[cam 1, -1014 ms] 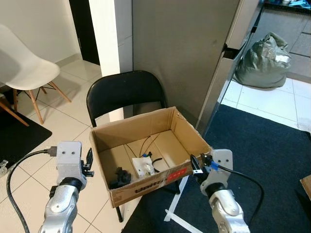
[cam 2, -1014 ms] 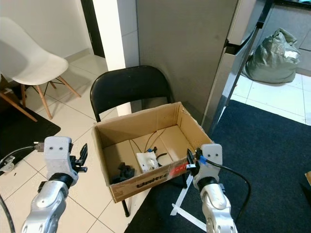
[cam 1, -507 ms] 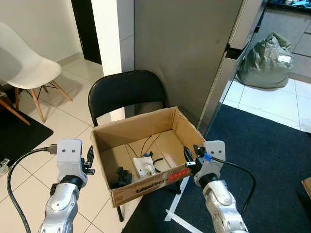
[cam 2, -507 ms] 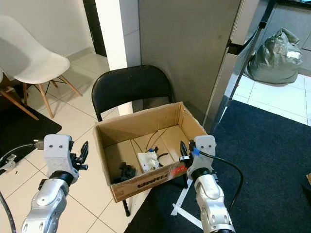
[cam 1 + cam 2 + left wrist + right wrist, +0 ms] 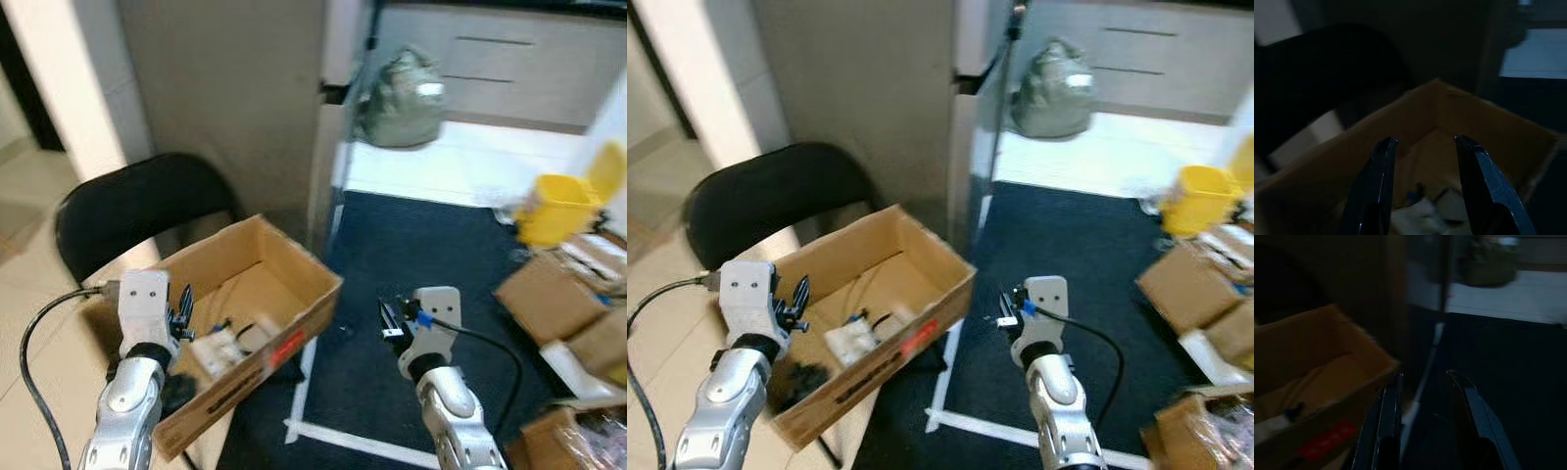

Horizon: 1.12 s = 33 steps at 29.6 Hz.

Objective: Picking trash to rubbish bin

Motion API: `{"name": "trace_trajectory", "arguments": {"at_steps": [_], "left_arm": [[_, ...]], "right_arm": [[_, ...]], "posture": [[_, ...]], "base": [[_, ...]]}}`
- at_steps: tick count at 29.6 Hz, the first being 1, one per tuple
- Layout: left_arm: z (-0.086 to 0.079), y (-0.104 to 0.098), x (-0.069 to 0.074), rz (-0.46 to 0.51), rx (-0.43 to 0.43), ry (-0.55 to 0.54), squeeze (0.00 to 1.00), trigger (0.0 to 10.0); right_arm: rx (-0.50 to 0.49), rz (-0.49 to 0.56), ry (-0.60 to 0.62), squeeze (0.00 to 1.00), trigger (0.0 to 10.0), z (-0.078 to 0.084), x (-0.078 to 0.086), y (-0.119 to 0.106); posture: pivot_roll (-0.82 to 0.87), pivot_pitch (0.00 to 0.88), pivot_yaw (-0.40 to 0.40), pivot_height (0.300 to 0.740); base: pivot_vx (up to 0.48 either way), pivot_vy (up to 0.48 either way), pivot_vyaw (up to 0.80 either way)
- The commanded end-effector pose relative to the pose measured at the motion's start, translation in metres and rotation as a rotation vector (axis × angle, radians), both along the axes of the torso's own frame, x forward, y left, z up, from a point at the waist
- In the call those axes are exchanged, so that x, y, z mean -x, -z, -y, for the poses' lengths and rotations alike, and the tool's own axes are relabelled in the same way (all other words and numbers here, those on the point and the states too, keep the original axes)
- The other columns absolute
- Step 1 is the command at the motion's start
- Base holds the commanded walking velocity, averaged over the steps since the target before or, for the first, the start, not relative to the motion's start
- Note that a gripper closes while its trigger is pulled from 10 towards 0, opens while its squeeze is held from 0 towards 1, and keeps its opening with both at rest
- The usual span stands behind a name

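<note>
Both sets of jaws stand open and hold nothing, as you can see in the wrist views, where each pair of black fingers is spread with a clear gap. Your left gripper [image 5: 1422,188] is raised at the near left rim of the cardboard box [image 5: 284,269], pointing across its inside. Your right gripper [image 5: 1425,423] is held up over the dark carpet [image 5: 431,245], to the right of the box and apart from it, aimed past the box's right corner.

You have the box sitting on the seat of a black folding chair [image 5: 127,201], tilted in the blurred head views. Inside it lies the trash: a white crumpled piece [image 5: 850,342] near the middle of the floor, thin black cables [image 5: 884,318] beside it, and a dark lump [image 5: 798,377] toward the near left corner. A red label [image 5: 286,345] shows on the box's outer front wall.

Behind the chair you see a grey wall panel [image 5: 225,88] and a tall metal edge beside it. Farther off, a grey-green filled sack [image 5: 402,98] sits on the white tiled floor. To your right on the carpet stand a yellow bin [image 5: 563,201] and several cardboard boxes [image 5: 558,284]. White tape strips [image 5: 313,431] cross the carpet just below the box.
</note>
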<state>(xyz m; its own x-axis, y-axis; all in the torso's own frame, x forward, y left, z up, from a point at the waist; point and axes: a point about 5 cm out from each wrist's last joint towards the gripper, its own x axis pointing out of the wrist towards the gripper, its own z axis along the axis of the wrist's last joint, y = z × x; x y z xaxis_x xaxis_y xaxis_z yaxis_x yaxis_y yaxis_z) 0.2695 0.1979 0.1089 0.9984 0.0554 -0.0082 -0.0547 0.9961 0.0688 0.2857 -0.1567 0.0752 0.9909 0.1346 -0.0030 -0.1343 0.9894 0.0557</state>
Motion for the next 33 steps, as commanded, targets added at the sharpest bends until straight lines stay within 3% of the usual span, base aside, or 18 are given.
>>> {"name": "trace_trajectory", "arguments": {"at_steps": [1,8,33], "left_arm": [[0.0001,0.0069,0.0004,-0.032,-0.01,0.001,0.0,10.0],[0.0012,0.0054,-0.0075,-0.027,-0.011,-0.002,0.0,10.0],[0.0034,0.0075,-0.0091,-0.032,-0.013,0.006,0.0,10.0]], "right_arm": [[-0.006,-0.019,0.002,0.0,10.0,-0.0007,0.0033,0.005],[-0.005,-0.033,0.025,0.0,10.0,0.0021,0.0043,0.0075],[0.0,-0.049,0.04,0.0,10.0,0.0022,0.0086,0.0122]], "posture": [[0.02,0.071,0.009,0.74],[0.01,0.07,0.015,0.74],[0.01,0.069,0.025,0.74]], "base": [[0.0,0.0,-0.8],[0.0,0.0,-0.8],[0.0,0.0,-0.8]]}}
